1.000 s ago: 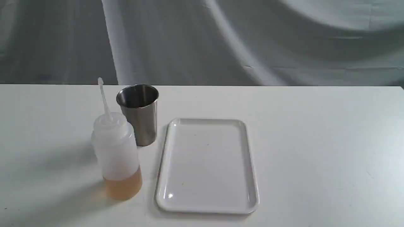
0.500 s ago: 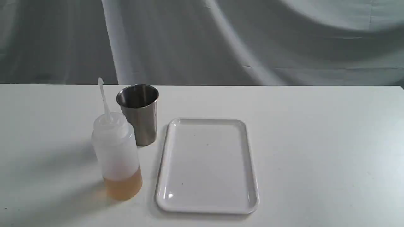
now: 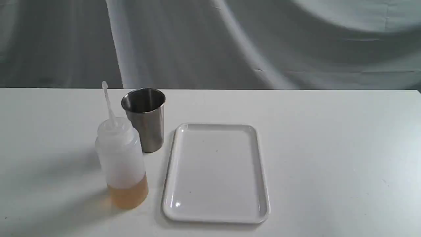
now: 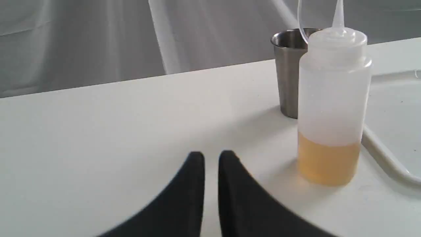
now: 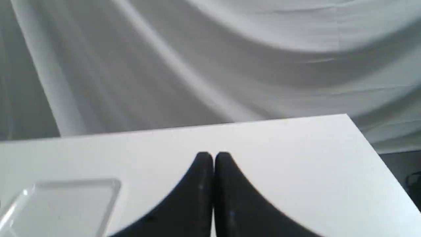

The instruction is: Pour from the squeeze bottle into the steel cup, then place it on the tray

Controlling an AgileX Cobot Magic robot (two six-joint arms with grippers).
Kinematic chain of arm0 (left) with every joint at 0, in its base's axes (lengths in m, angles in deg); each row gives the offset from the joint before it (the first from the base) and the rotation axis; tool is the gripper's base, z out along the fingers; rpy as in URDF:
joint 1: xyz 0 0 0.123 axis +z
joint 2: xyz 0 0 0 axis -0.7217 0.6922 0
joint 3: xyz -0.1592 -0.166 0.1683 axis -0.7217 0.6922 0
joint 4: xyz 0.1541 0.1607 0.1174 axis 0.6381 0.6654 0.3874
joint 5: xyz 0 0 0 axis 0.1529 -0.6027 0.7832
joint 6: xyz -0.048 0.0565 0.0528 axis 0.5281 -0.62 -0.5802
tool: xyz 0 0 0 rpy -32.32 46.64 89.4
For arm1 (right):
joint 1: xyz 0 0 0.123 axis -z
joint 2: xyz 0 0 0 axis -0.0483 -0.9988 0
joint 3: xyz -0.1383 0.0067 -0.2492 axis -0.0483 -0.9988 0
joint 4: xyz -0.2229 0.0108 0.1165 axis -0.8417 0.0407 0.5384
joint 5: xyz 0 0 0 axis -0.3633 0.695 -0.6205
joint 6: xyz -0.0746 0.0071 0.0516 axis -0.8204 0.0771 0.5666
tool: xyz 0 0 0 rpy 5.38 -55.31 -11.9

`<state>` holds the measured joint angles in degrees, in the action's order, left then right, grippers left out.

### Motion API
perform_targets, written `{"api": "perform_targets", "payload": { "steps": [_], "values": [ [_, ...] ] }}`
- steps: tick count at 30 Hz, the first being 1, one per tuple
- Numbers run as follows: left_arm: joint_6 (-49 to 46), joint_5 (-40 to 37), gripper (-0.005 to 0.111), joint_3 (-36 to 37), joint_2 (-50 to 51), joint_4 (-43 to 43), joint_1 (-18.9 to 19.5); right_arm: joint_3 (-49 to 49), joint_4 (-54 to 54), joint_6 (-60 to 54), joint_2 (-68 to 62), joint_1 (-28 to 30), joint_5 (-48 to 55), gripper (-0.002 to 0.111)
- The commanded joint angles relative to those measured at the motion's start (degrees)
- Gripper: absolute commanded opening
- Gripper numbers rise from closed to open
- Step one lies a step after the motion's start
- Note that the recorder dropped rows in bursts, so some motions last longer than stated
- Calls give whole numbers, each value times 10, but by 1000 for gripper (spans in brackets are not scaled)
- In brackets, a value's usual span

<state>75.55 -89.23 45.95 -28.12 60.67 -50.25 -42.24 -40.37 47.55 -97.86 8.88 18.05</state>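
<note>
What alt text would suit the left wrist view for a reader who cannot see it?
A translucent bottle with amber liquid in its lower part stands upright on a white table, partly hiding a steel cup behind it, with a white tray beside it. The black gripper, empty and barely parted, is apart from the bottle.

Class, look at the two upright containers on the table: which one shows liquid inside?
The squeeze bottle: its translucent wall shows amber liquid filling the bottom part. The steel cup just behind it is opaque brushed metal and shorter.
</note>
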Motion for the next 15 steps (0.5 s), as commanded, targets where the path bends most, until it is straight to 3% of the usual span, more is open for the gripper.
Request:
{"api": "perform_targets", "payload": {
  "steps": [1,8,15],
  "values": [
    [1,4,8,3,-3,0,-2,79,45,-112,-78,-3,24,0],
    [1,4,8,3,-3,0,-2,229,36,-148,-237,-136,23,0],
    [1,4,8,3,-3,0,-2,267,35,-142,-381,-300,-82,0]
  ]
}}
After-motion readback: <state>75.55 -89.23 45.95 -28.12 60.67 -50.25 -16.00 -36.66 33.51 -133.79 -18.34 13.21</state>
